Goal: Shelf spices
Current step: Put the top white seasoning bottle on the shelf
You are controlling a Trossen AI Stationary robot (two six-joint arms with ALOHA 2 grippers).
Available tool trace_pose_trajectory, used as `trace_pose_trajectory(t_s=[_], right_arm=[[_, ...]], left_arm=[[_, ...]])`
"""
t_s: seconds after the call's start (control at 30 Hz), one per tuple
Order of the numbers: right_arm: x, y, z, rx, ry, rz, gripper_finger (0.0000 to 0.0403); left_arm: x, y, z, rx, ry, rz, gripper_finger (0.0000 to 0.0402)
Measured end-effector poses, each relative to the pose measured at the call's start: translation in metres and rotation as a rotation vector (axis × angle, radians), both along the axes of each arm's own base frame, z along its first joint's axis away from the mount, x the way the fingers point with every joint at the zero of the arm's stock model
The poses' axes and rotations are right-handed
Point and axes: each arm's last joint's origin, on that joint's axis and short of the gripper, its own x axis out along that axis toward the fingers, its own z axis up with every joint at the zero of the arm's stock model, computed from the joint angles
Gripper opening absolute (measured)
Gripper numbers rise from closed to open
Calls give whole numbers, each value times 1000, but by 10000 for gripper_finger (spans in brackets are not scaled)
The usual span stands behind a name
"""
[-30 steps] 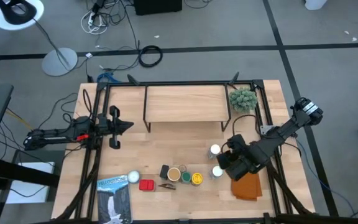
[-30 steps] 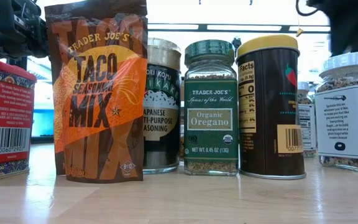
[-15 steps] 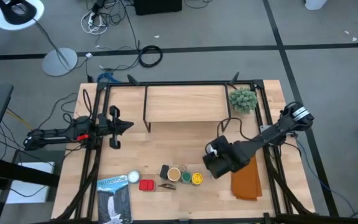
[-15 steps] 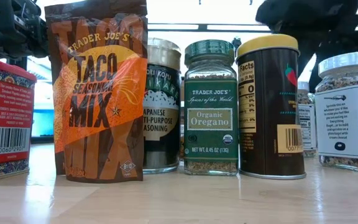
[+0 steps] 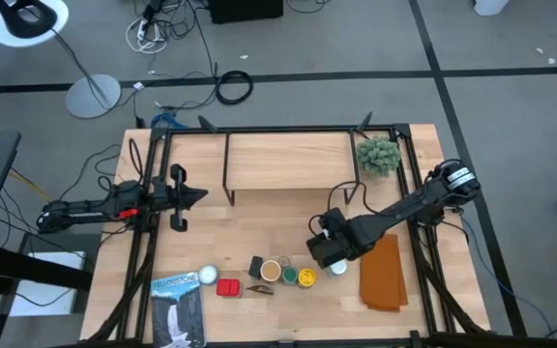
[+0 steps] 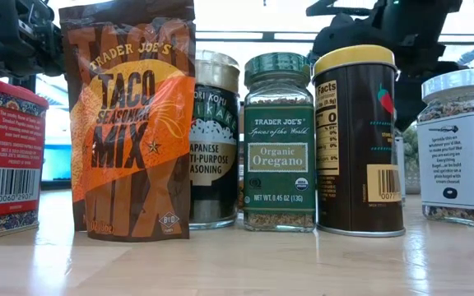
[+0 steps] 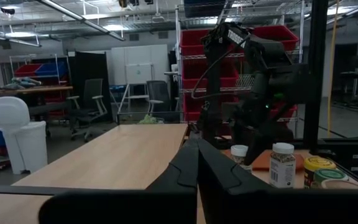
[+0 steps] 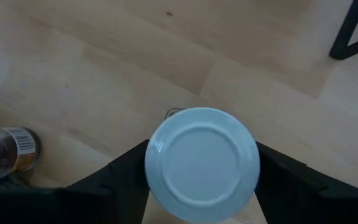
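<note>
The right hand point(image 8: 201, 186) is closing its wide fingers over one white-lidded jar point(image 8: 202, 163), just beside a row of five spices point(image 5: 278, 272) on the surface point(image 5: 259, 232), before the shelf point(image 5: 288, 159); the left hand point(image 5: 198, 195) waits closed.

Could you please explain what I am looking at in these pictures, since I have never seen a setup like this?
This is a robot with two dark arms at a wooden table. One camera looks straight down, one sits at table height among the spice containers, and one rides on each wrist. On the table are a low shelf, a row of spices, an orange cloth, a booklet and a small plant. The left gripper rests shut near the left side, holding nothing. The right gripper is down over a white-lidded jar; whether it grips it is unclear.
</note>
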Motion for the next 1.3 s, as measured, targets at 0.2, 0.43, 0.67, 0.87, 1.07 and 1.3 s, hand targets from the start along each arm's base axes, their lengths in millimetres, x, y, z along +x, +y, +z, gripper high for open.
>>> trace_pose_trajectory(t_s=[0.2, 0.43, 0.67, 0.87, 1.07, 1.3], right_arm=[[7, 0, -14, -12, 30, 7, 240], [10, 0, -29, -36, 87, 10, 228], [8, -2, -17, -44, 73, 70, 196], [6, -1, 10, -47, 74, 230, 196], [14, -8, 75, -90, 26, 471, 196], [31, -53, 143, -240, 6, 731, 196]], left_arm=[[0, 0, 0, 0, 0, 0, 6], [0, 0, 0, 0, -1, 1, 6], [0, 0, 0, 0, -1, 1, 6], [0, 0, 0, -1, -1, 3, 6], [0, 0, 0, -1, -1, 2, 6], [0, 0, 0, -1, -1, 3, 6]])
